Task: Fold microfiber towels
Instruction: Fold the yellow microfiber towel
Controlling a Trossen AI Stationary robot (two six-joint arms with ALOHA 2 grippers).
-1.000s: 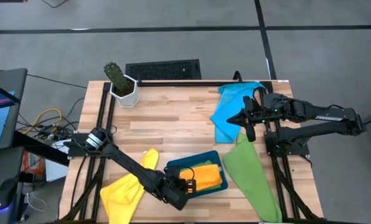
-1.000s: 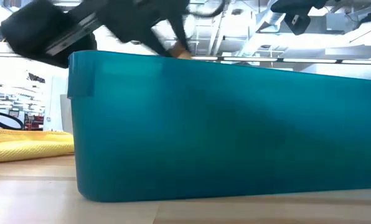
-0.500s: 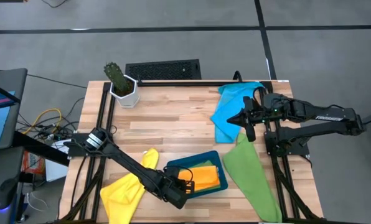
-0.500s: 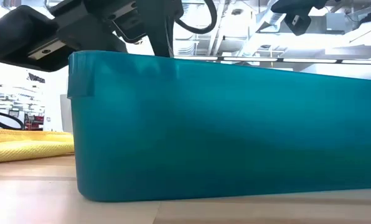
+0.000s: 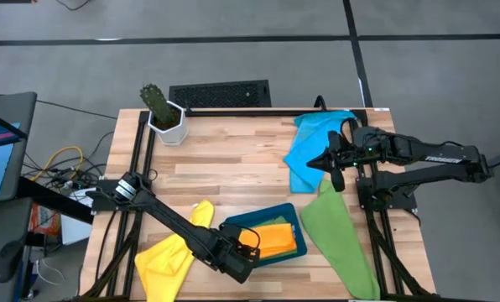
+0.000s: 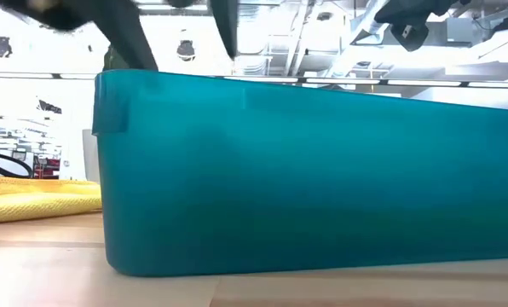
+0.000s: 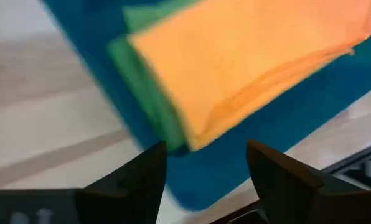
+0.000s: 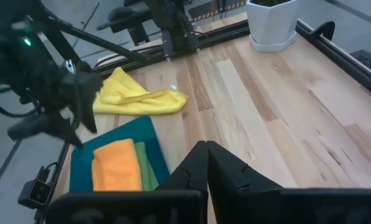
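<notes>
- Nearest the table's front edge, at about 7 o'clock, a yellow towel [image 5: 168, 258] lies crumpled and unfolded, its soft pile bunched into loose ridges, one corner trailing toward the tray.
- Just beside it, at 6 o'clock, the left gripper [image 5: 248, 249] hovers at the near-left corner of the rigid teal tray [image 5: 289, 209], jaws spread apart and holding nothing; the wrist view shows its two dark fingers [image 7: 136, 180] clear of the cloth.
- Inside the tray, a folded orange towel [image 5: 271, 237] sits flat atop a folded green towel [image 7: 145, 87], whose edge peeks out along one side. The risk, as it looks from here: a finger catching the orange cloth's edge as the arm lifts away could drag the stack open or nudge the smooth-walled tray across the wood.
- At 4 o'clock, a second green towel [image 5: 341, 237] lies unfolded, reaching down to the table's front edge; it could slide off if tugged carelessly.
- At 2 o'clock, the right gripper [image 5: 335, 162], jaws closed and empty by the look of it, waits above the rumpled sky-blue towel [image 5: 310, 149]. A blind pinch here might gather several layers.
- Farthest, at 11 o'clock, a cactus in a white faceted pot [image 5: 163, 116] stands upright on the slatted butcher-block table [image 5: 233, 168].
</notes>
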